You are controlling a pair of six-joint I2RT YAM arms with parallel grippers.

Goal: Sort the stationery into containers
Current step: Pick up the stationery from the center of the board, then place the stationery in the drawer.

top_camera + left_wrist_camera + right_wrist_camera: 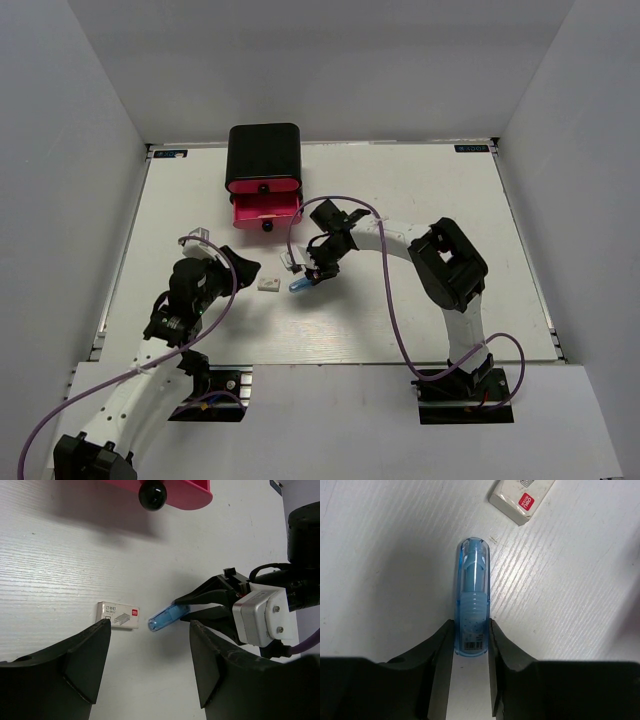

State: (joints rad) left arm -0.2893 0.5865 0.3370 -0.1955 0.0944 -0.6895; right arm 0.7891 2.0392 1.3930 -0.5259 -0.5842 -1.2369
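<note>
My right gripper (312, 272) is shut on a light blue pen (300, 285) and holds it at its rear end, just above the table. The pen's cap points toward the small white block (268, 283), which lies flat a short way to its left. In the right wrist view the pen (472, 595) sits between my right gripper's (471, 632) jaws, with the block (522, 497) beyond it. My left gripper (150, 665) is open and empty, just to the left of the block (118, 615) and the pen (167, 618). No other pens are in view.
The black box (264, 150) stands at the back of the white table. Its lowest pink-red drawer (266, 212) is pulled open toward me, knob (152, 495) in front. A purple cable (385, 300) loops from the right arm over the table.
</note>
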